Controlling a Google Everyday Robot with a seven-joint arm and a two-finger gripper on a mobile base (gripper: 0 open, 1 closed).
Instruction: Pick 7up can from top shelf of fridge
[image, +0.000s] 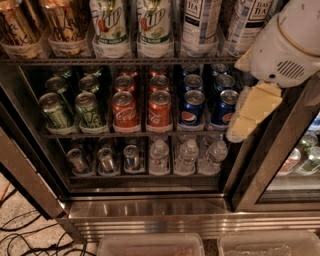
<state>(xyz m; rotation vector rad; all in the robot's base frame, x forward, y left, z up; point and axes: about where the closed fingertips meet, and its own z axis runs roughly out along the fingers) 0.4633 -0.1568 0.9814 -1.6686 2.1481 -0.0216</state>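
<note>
Apparently gripper (248, 116) far right; 7up can (108, 26) shelved (untouched)

The fridge (150, 210) had a brushed stainless-steel base with a soft sheen, ribbed along its lower edge. The top shelf (120, 61) was thin grey metal wire, carrying clear, glossy plastic cup trays (107, 50). The 7up can (109, 25) showed a smooth, glossy printed skin. The short red cans (125, 110) had shiny bare-metal tops. The small bottles (159, 156) below were clear plastic. The gripper (250, 115), at the right beside the middle rack, looked matt and cream, under a smooth white plastic arm casing (290, 45).
</note>
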